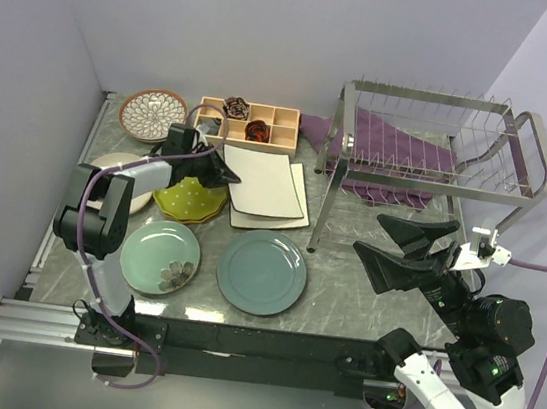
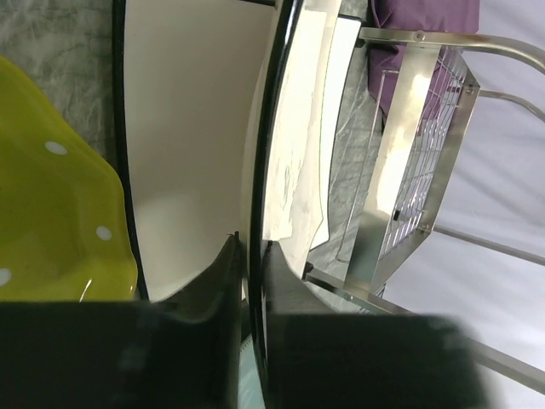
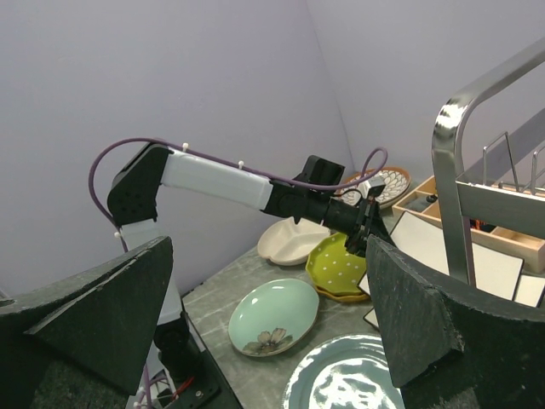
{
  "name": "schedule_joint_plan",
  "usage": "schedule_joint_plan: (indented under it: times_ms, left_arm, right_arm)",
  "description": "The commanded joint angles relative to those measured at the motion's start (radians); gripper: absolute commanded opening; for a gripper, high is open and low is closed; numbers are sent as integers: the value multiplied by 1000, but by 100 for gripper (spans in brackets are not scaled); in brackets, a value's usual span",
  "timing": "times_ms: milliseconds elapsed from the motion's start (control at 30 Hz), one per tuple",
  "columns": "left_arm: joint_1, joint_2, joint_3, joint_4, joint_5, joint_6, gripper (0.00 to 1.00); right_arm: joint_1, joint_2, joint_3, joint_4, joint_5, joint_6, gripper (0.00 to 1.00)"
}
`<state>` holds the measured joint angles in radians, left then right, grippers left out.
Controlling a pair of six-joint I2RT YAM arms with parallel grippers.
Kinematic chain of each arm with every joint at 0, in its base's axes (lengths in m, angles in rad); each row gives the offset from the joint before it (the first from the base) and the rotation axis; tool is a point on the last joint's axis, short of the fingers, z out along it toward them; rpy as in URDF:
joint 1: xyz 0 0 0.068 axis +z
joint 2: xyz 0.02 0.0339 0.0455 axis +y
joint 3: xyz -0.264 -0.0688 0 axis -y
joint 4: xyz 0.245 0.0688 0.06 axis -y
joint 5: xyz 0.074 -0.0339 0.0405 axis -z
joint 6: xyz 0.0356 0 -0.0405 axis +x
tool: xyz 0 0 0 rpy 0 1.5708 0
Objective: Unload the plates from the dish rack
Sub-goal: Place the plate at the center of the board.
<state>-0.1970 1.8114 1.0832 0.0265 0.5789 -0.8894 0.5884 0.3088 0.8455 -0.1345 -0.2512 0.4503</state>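
The dish rack (image 1: 431, 155) stands at the right with no plates between its tines. Two white square plates are stacked left of it, and my left gripper (image 1: 226, 170) is shut on the dark rim of the upper one (image 1: 266, 183). In the left wrist view the fingers (image 2: 230, 281) pinch that rim, with the lower square (image 2: 298, 153) beyond it. The teal plate (image 1: 262, 272), pale green floral plate (image 1: 160, 257), yellow-green plate (image 1: 190, 199), cream divided plate (image 1: 115, 179) and brown-rimmed patterned plate (image 1: 152, 113) lie on the table. My right gripper (image 1: 404, 247) hangs open and empty in front of the rack.
A wooden compartment tray (image 1: 249, 124) with small items sits at the back, beside the patterned plate. A purple cloth (image 1: 391, 154) lies under and behind the rack. Walls close in the left and back. The left arm (image 3: 221, 183) reaches across over the cream and yellow-green plates.
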Motion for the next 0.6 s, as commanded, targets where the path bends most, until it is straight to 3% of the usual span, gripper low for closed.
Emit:
schedule_joint_plan:
  times_ms: [0,67,167,267,433,567]
  left_arm:
    - [-25,-7,72,29,13,26,21]
    - [-27,-7,84,1,-19,35,36]
    - [-27,-20,93,-23,-83,46,48]
    - [-27,-30,101,-100,-146,67,53]
    - [-28,-38,121,-168,-270,87,52]
    - [-39,-31,135,-203,-320,96,44]
  right_arm:
    - [1,-11,-5,29,10,-18,100]
    - [1,-11,-6,29,9,-19,100]
    - [-1,-17,-11,30,10,-18,100]
    - [1,-20,-11,32,12,-18,100]
    - [1,-17,-16,36,-2,-13,100]
    - [-1,-19,-17,35,0,-18,100]
